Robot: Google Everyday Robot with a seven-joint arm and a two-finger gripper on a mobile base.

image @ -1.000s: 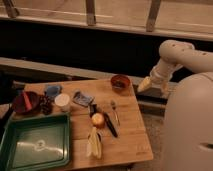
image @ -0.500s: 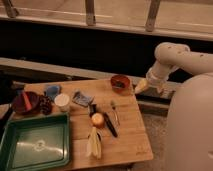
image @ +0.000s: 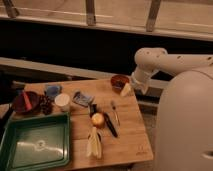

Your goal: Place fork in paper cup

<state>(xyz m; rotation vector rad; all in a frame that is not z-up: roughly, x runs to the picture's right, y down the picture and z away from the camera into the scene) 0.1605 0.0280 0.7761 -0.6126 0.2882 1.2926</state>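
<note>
The small silvery fork (image: 115, 112) lies on the wooden table (image: 130, 137), right of the apple (image: 98, 119) and the black-handled knife (image: 108, 124). The white paper cup (image: 62, 101) stands upright left of centre, beside the green tray's far edge. My gripper (image: 125, 89) hangs at the table's far right, just in front of the reddish-brown bowl (image: 119, 81), a short way beyond the fork and far right of the cup. It holds nothing that I can see.
A green tray (image: 35, 145) fills the front left. A banana (image: 93, 143) lies near the front edge. A blue cup-like item (image: 52, 90), a blue packet (image: 82, 98), dark grapes (image: 46, 106) and a dark red bowl (image: 26, 102) sit at the left.
My arm has swung left and down, bringing the gripper from beyond the table's right edge to just in front of the reddish-brown bowl. The objects have not moved.
</note>
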